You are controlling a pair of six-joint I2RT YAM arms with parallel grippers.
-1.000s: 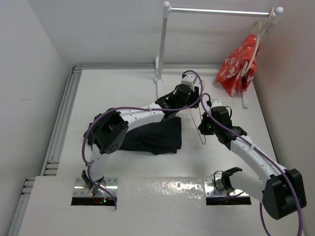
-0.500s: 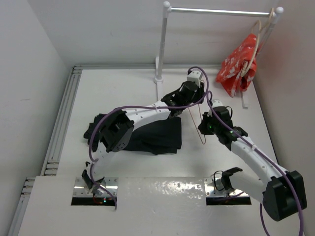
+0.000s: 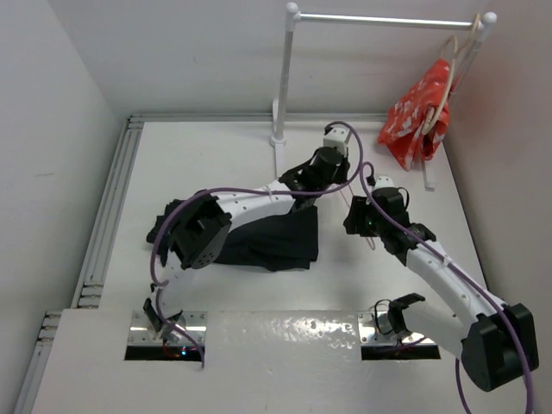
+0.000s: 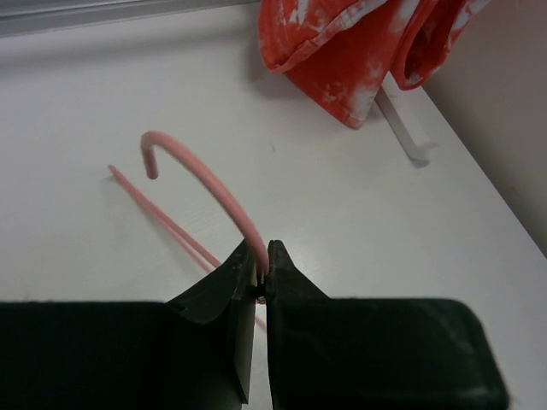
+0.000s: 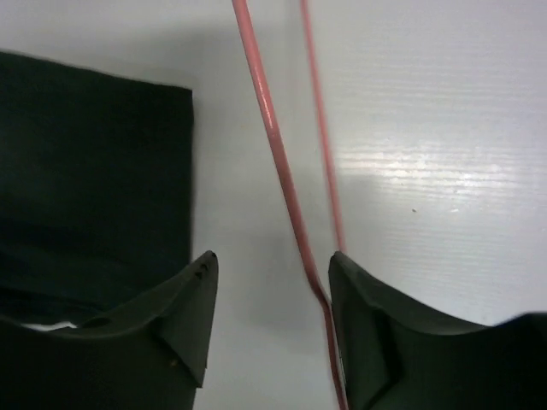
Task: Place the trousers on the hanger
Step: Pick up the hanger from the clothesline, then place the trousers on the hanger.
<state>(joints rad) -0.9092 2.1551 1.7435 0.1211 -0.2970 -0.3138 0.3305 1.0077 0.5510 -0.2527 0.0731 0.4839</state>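
Left wrist cam: the hanger (image 4: 205, 179) vanishes right where it enters the pinched jaws of the left gripper (image 4: 261, 256). Everything behind them is blocked by the black fingers. Ahead of the jaws, the red cloth (image 4: 342, 51) gets chopped by the top edge.

Right wrist cam: the hanger runs out of frame both ahead of and behind the right gripper (image 5: 272, 282). The trousers (image 5: 94, 179) slip under one finger and off the side. The wire might be touching the other finger, too close to call.
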